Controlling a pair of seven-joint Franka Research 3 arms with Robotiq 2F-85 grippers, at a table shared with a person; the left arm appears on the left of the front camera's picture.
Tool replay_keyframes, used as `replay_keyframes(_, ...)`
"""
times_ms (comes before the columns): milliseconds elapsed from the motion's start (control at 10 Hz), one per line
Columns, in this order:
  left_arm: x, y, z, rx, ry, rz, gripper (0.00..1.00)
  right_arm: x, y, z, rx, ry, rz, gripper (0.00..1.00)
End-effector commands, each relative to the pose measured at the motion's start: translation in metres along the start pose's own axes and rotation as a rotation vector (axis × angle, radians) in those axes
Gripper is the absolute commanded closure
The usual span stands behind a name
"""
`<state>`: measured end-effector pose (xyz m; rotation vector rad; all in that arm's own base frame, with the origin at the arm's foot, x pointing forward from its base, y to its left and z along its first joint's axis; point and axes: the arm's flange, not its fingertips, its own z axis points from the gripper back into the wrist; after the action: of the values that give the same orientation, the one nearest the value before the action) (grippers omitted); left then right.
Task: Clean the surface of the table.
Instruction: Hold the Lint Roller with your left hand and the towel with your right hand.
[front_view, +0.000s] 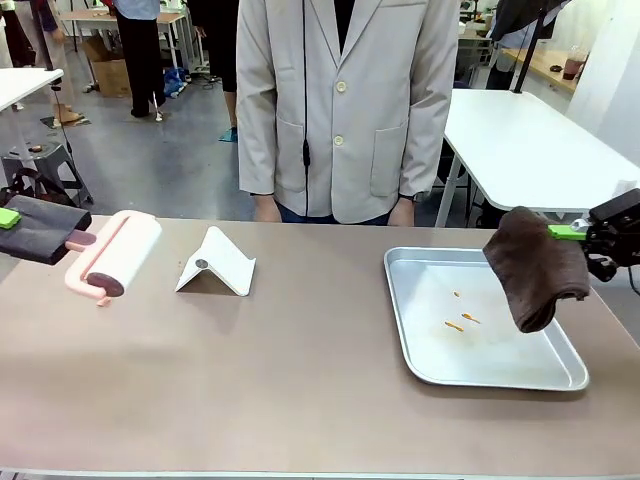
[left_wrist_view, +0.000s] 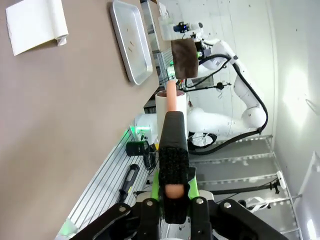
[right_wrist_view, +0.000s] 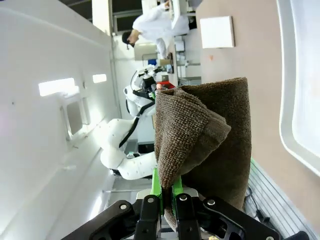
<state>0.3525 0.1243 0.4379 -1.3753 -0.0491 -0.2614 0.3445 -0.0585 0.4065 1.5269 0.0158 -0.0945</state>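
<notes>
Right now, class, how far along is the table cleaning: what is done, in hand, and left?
Done: the left tool is shut on the lint roller and the right tool on the brown cloth. In hand: both hang above the table, neither seeming to touch it; the cloth dangles over the tray. Left: all the wiping; orange smears lie in the tray.
</notes>
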Motion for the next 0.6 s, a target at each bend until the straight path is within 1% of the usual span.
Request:
replay_keyframes(0, 0.003, -0.007, -0.014, -0.007, -0.053, 0.02, 0.83, 0.003, 0.002, 0.009, 0.035, 0.015, -0.012, 1.0)
replay_keyframes(100, 0.006, -0.007, -0.017, -0.002, -0.062, 0.038, 0.83, 0.005, 0.0, 0.006, 0.019, -0.017, -0.014, 1.0)
replay_keyframes(200, 0.011, -0.008, -0.022, 0.022, -0.108, 0.069, 0.83, 0.001, 0.0, 0.004, 0.01, -0.003, -0.005, 1.0)
replay_keyframes(300, 0.005, -0.001, -0.006, 0.003, -0.032, 0.019, 0.83, 0.001, 0.0, 0.004, 0.01, -0.003, -0.005, 1.0)
replay_keyframes(500, 0.005, -0.001, -0.006, 0.003, -0.032, 0.019, 0.83, 0.001, 0.0, 0.004, 0.01, -0.003, -0.005, 1.0)
